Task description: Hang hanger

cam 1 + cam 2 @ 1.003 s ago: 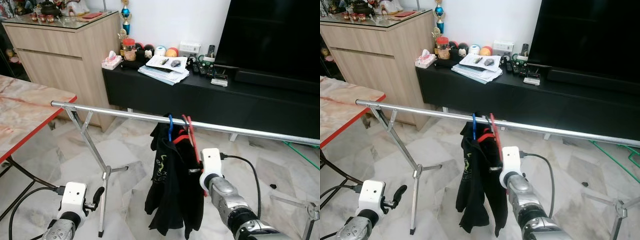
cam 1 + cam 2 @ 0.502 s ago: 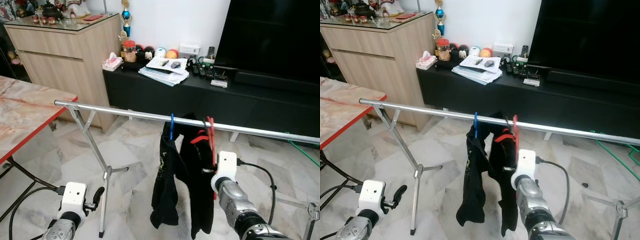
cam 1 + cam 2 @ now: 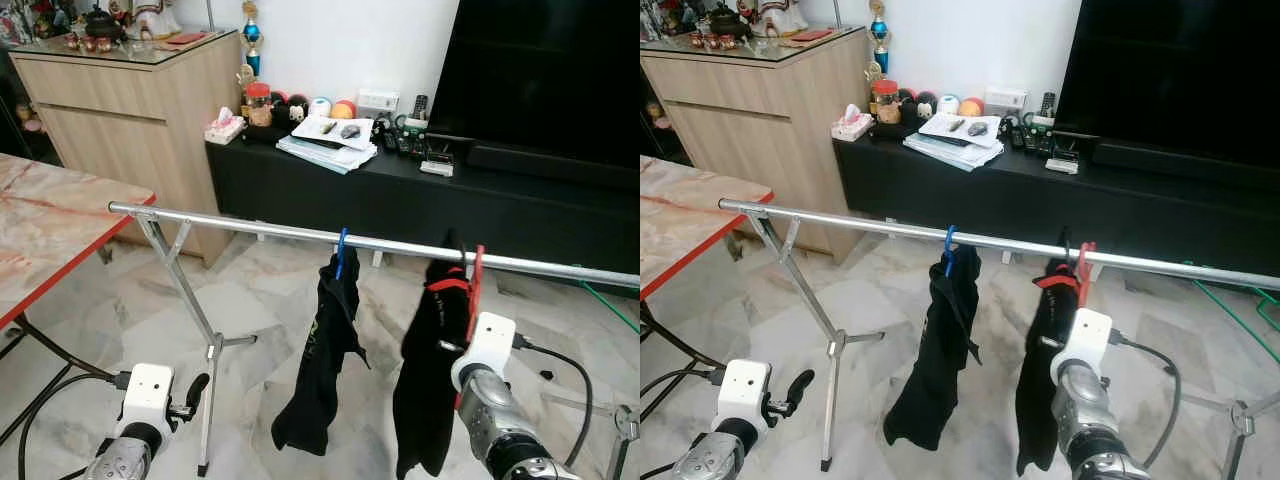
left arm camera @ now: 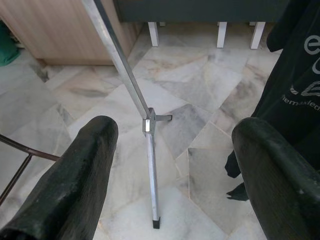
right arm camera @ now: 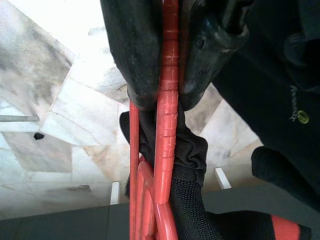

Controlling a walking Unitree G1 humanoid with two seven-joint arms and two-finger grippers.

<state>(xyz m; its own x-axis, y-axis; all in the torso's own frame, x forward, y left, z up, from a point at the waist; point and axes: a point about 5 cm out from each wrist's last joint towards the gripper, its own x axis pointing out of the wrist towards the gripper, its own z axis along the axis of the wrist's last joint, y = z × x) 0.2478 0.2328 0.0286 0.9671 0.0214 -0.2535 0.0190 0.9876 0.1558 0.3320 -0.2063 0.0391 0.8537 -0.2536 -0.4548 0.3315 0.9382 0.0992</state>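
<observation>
My right gripper (image 5: 167, 75) is clamped on the red hanger (image 3: 472, 285), fingers (image 5: 132, 55) pinching its bar. The hanger carries a black garment (image 3: 425, 385) and its hook sits on the metal rail (image 3: 250, 228) of the drying rack, right part of the rail. A blue hanger (image 3: 341, 255) with another black garment (image 3: 318, 370) hangs on the rail to its left, well apart. My left gripper (image 4: 170, 180) is low near the rack leg (image 4: 150, 165), fingers spread apart, holding nothing. TV console (image 3: 330, 195) behind.

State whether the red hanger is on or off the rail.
On: the red hanger has its hook over the rail, with the right gripper clamped on it.
</observation>
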